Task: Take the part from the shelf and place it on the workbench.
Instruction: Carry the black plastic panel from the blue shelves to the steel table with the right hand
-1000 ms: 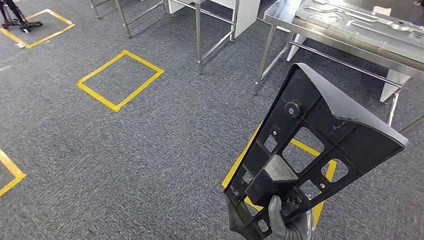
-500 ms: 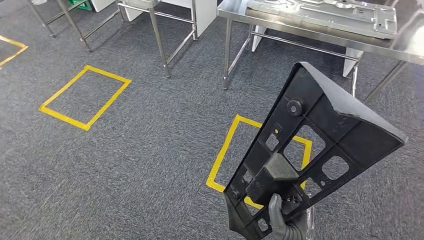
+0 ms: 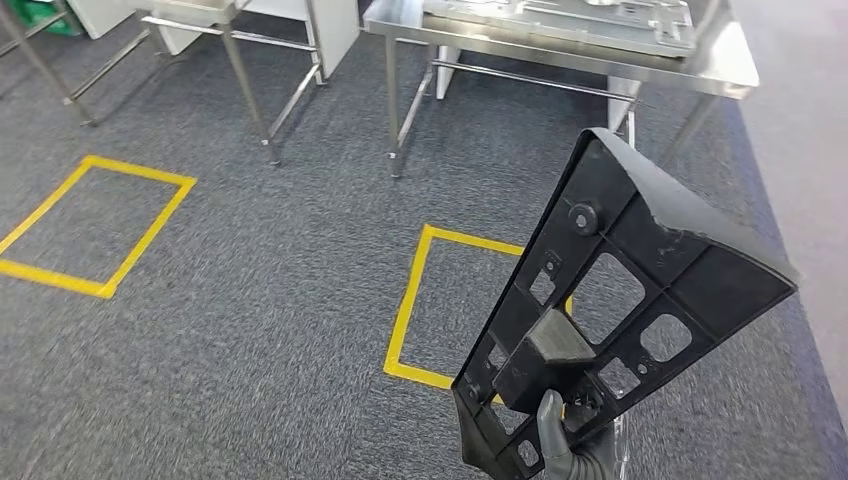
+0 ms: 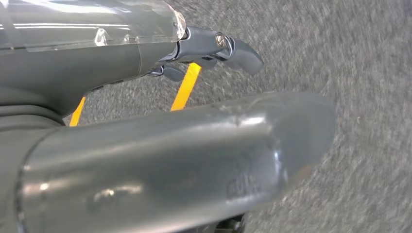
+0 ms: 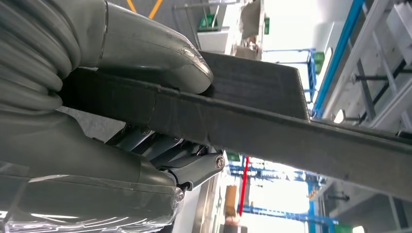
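Head view: I see the right hand at the bottom edge, right of centre, gripping the narrow lower end of the black part; one grey finger lies over the part's face, the rest are hidden behind it. The part fills the lower right of the frame, held up off the floor. Its long axis runs from the lower centre up toward the upper right, wide end uppermost, cut-out face toward the camera. Against the frames from a second ago the whole picture has shifted, so the camera turned: the steel workbench now sits at top centre-right, the yellow floor square behind the part is further left, and the second taped square is at mid-left. The part keeps the same place in frame and the same grip.

Left wrist view: the left hand hangs over grey carpet, fingers loosely curled, holding and touching nothing.

Right wrist view: thumb on one face of the part's edge, darker fingers on the other, clamped tight on it.
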